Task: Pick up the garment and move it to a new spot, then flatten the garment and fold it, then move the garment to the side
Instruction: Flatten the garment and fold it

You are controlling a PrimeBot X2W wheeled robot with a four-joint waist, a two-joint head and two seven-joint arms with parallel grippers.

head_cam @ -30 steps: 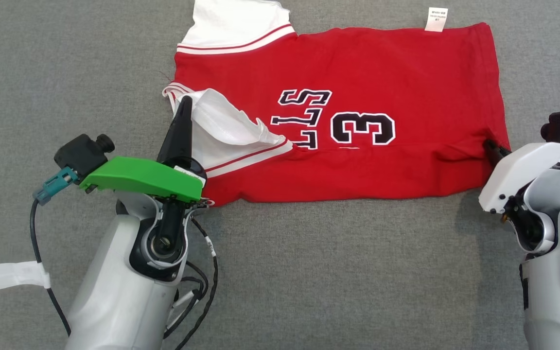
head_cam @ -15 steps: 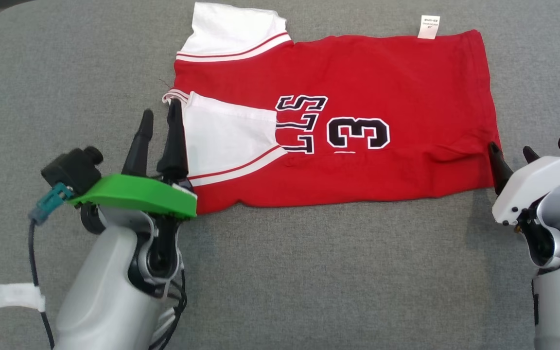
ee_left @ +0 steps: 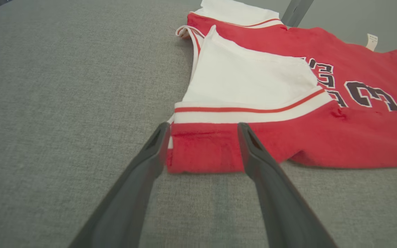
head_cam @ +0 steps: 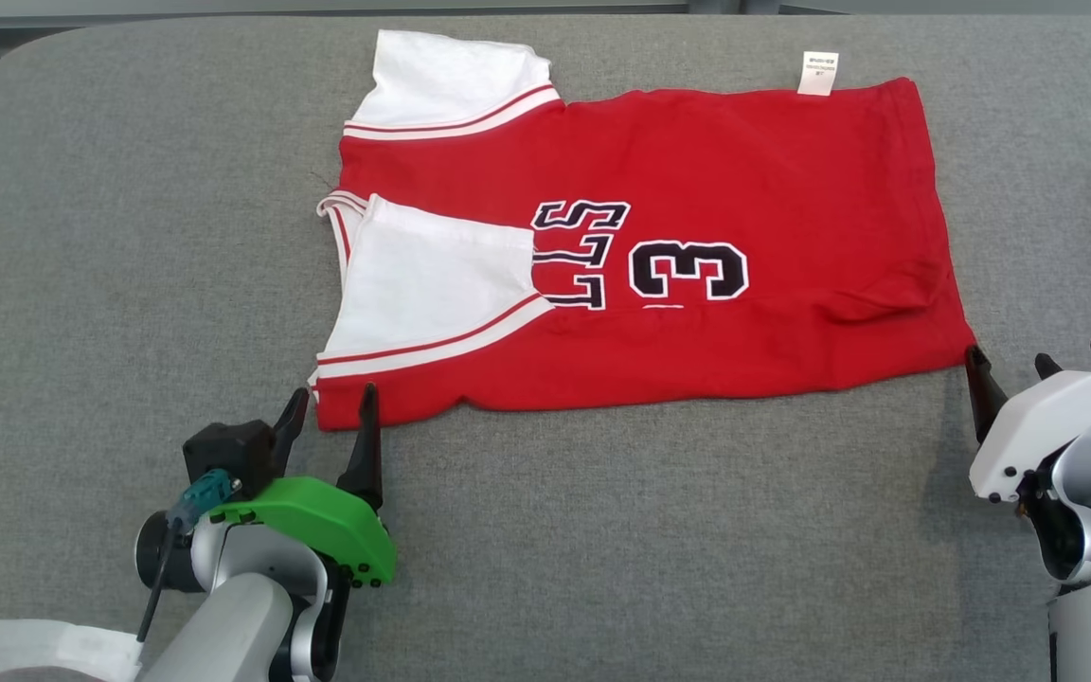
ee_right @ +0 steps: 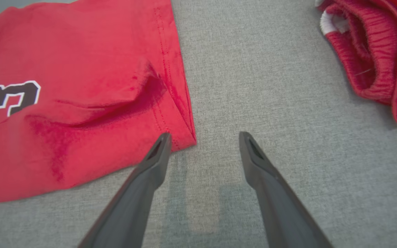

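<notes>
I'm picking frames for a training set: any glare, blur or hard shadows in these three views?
Head view: soft even light, no glare, lettering on the jersey crisp. Left wrist view: wide-angle stretch enlarges the left gripper, cloth sharp. Right wrist view: faint shadows under the right gripper on the grey surface, nothing washed out.

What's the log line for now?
shirt: folded | left claw: open, at sleeve-side corner | right claw: open, at hem corner | held: nothing

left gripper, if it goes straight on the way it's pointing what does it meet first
The near folded corner of the red jersey, which lies right ahead of the left gripper, in line with the gap between its open jaws. Whether it would ride over the cloth or push into its edge is unclear.
</notes>
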